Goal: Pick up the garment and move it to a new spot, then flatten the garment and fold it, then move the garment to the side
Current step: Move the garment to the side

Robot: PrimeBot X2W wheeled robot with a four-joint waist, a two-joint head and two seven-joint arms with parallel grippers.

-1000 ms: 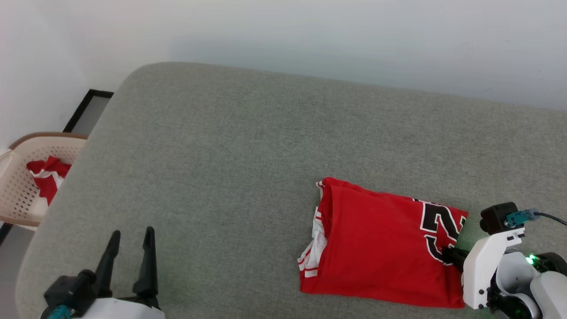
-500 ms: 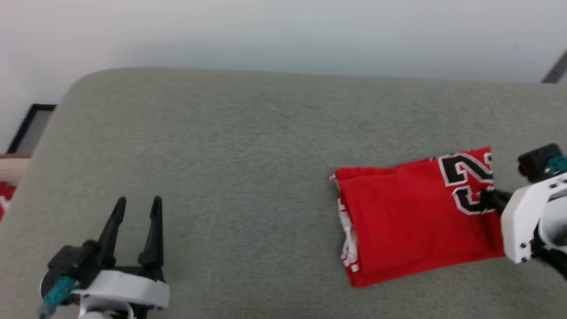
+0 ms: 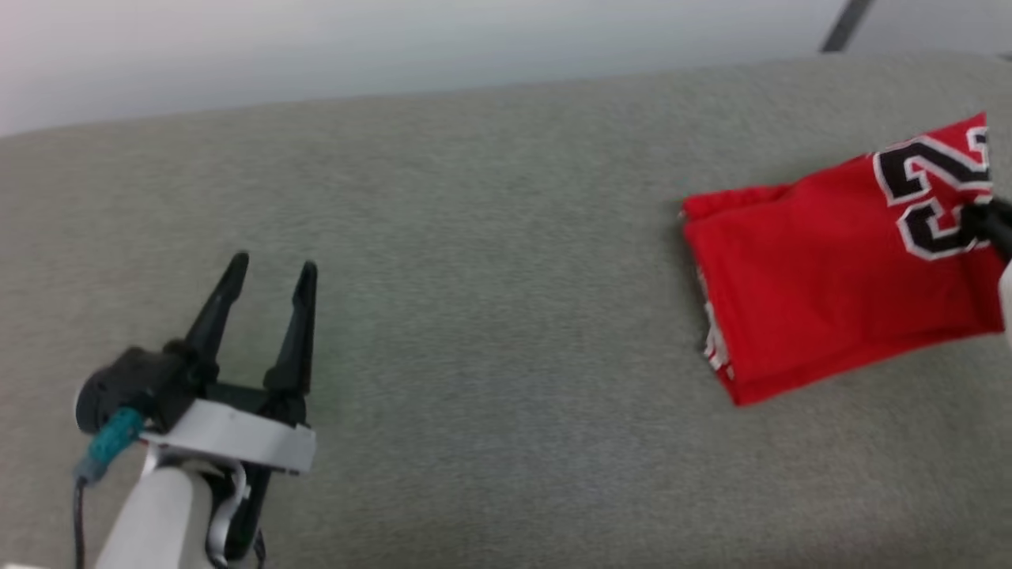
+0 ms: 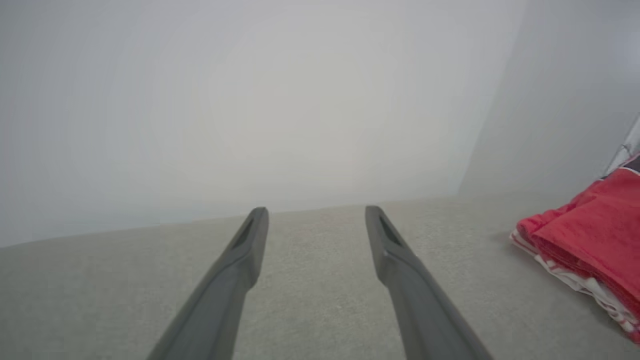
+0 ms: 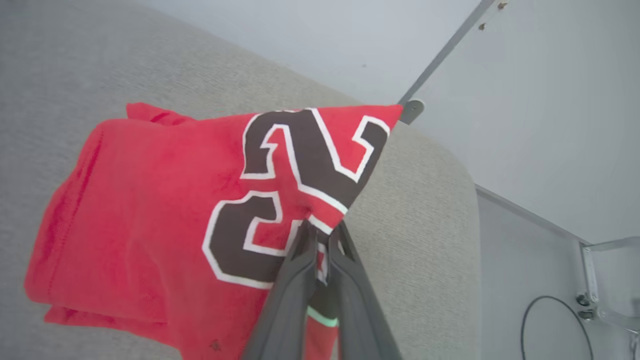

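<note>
The garment (image 3: pixel 822 261) is a folded red jersey with black, white-outlined numerals, its right side raised, at the far right of the grey cushioned surface (image 3: pixel 490 237). White striped sleeve fabric peeks out at its left edge. My right gripper (image 5: pixel 322 235) is shut on the garment's right edge beside the numerals (image 5: pixel 280 175); its dark tip (image 3: pixel 984 225) shows at the head view's right border. My left gripper (image 3: pixel 273 273) hovers open over bare cushion at the lower left, far from the garment (image 4: pixel 590 235), nothing between its fingers (image 4: pixel 247 250).
The cushion's rounded right end (image 5: pixel 450 200) drops to a grey floor with a black cable (image 5: pixel 540 310). A pale wall (image 3: pixel 395 47) runs behind the surface, with a thin metal strip (image 5: pixel 445 50) on it. Bare cushion lies between the two grippers.
The head view has swung right, taking the basket at the left out of sight. The right gripper has raised the folded garment's right side while moving it toward the cushion's right end. The left gripper stays open.
</note>
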